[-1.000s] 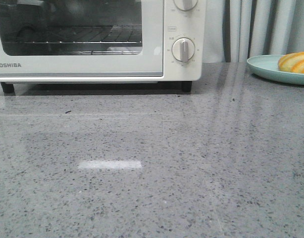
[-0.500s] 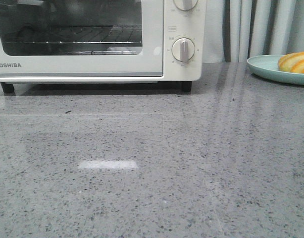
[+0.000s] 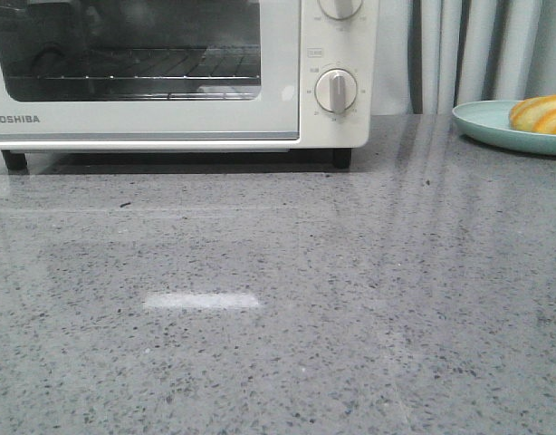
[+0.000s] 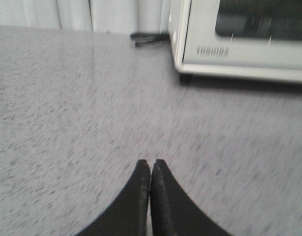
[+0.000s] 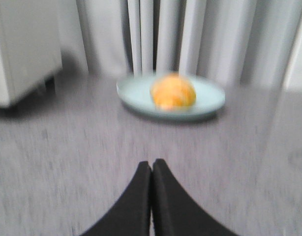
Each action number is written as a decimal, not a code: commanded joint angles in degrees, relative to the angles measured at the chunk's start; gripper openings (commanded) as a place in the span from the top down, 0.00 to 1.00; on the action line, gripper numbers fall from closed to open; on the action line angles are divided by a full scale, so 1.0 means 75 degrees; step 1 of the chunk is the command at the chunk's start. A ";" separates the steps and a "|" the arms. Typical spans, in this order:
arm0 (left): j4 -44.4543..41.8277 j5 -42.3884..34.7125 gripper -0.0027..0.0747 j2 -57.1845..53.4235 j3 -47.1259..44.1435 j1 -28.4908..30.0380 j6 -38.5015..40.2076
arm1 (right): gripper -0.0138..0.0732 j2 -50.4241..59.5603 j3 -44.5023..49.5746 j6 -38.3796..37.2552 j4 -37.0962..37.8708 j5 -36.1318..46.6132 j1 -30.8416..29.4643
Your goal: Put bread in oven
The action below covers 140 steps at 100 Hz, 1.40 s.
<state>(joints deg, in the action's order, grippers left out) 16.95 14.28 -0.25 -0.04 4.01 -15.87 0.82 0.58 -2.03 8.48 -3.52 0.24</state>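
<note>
At the bottom middle of the left wrist view, the left tool [image 4: 150, 167] is sitting with its two dark fingers pressed together, tip against tip, gripping nothing and hanging over bare grey speckled bench [image 4: 67, 113]. Toward the upper right of that view, the oven [image 4: 239, 44] is standing on the bench with its door closed, well apart from the tool.

Low in the middle of the right wrist view, the right tool [image 5: 151, 167] is likewise sitting fully closed, fingers touching along their length, with nothing between them and nothing against them. Beyond it, in the upper middle of the frame, the bread [image 5: 173, 92] is lying on a pale green plate [image 5: 210, 93], well apart from the tool; both are blurred.

Across the upper left of the front view, the oven [image 3: 169, 118] is showing its glass window, wire rack and round dials [image 3: 336, 91]. At the right edge, the bread [image 3: 541, 113] is resting on the plate [image 3: 486, 122], partly cut off by the frame. Neither tool is showing in this view.
</note>
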 commanded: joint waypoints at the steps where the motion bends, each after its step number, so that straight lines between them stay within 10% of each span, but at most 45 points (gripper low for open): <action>1: 0.1510 -0.1248 0.99 -0.0225 -0.0173 0.0025 0.0017 | 0.90 0.0120 0.0106 0.0013 0.0053 0.1670 -0.0035; 47: 0.7561 -0.1530 0.99 -0.0225 -0.0152 0.0025 0.0054 | 0.90 0.0120 -0.0023 -0.0155 -0.3615 0.2203 -0.0035; 62: 0.7235 -0.0199 0.99 -0.0207 0.0494 0.0025 -0.0651 | 0.90 0.0105 -0.0805 -0.0155 -0.4220 0.1200 -0.0035; 82: 0.6281 0.1632 0.99 0.0834 0.2292 0.0025 -0.3053 | 0.90 -0.0669 -0.2427 0.0161 -0.2624 -0.1600 0.0007; 110: 0.6084 0.2033 0.87 0.3257 0.4531 -0.0425 -0.5140 | 0.88 -0.2182 -0.3548 0.0497 -0.2597 -0.1958 0.0456; 140: 0.5827 0.1777 0.65 0.4706 0.5578 -0.1368 -0.6017 | 0.50 -0.2382 -0.3808 0.0497 -0.2597 -0.2012 0.0624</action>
<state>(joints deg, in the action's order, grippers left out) 59.09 31.01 31.89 38.15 -4.03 -59.48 -16.09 -25.89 1.14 -11.40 -22.49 4.77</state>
